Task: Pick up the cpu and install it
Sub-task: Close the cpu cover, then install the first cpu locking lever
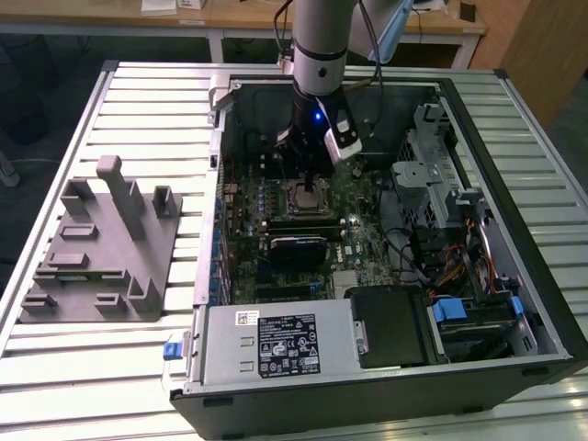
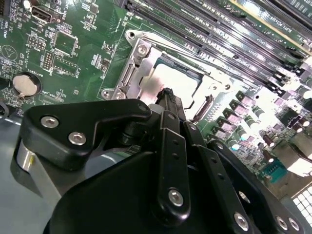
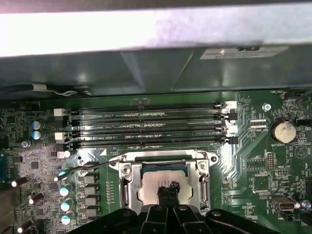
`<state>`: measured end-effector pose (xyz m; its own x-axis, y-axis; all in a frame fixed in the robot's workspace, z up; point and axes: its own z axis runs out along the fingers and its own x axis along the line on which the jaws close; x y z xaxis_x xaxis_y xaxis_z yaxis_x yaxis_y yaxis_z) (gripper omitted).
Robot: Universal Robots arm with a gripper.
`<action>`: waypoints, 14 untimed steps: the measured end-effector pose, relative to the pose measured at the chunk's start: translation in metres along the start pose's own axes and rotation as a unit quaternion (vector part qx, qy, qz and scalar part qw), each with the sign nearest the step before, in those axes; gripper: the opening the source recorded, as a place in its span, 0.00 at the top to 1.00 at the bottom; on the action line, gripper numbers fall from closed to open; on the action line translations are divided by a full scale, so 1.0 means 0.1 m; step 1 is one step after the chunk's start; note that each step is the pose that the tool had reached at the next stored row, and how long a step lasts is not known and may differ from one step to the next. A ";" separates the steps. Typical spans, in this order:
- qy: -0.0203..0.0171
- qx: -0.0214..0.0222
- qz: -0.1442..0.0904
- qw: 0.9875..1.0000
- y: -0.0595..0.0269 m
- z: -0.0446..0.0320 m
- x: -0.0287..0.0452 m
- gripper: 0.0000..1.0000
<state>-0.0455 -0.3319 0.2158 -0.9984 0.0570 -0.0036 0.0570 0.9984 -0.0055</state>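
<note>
The cpu (image 3: 148, 192) lies flat inside the metal frame of the socket (image 3: 126, 185) on the green board (image 3: 258, 165). Its pale silvery top shows in both wrist views. We see the jaws right over its middle, set narrow, their black tips together and nothing between them. They are at or just above the cpu's top, and we cannot tell whether they touch it.

Just beside the socket run four long slots (image 3: 146, 127). A coin cell (image 3: 283, 131) sits near one end of them, and a row of capacitors (image 3: 64, 191) stands on the socket's other side.

In the exterior view the arm (image 1: 319, 55) comes down into the open case (image 1: 537, 276), which lies on its side on the slatted desk (image 1: 138, 101). A grey fixture (image 1: 96, 248) sits on the desk at the exterior view's left, well apart from the case.

As for writing, a black label (image 1: 285, 344) with white print covers much of the grey box (image 1: 225, 354) at the case's near edge. In the first wrist view a pale sticker (image 3: 241, 51) with dark print sits on the case wall beyond the slots. Fine white lettering dots the board. We cannot make out most of it, but the word BATTERY can be read beside the coin cell.
</note>
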 end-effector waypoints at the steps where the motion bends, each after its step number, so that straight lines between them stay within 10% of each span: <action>1: 0.000 0.000 0.000 1.000 0.000 -0.011 0.000 0.89; 14: 0.000 0.000 0.000 1.000 0.000 -0.082 -0.001 0.89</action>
<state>-0.0454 -0.3319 0.2239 -0.9984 0.0570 -0.0037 0.0570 0.9984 -0.0052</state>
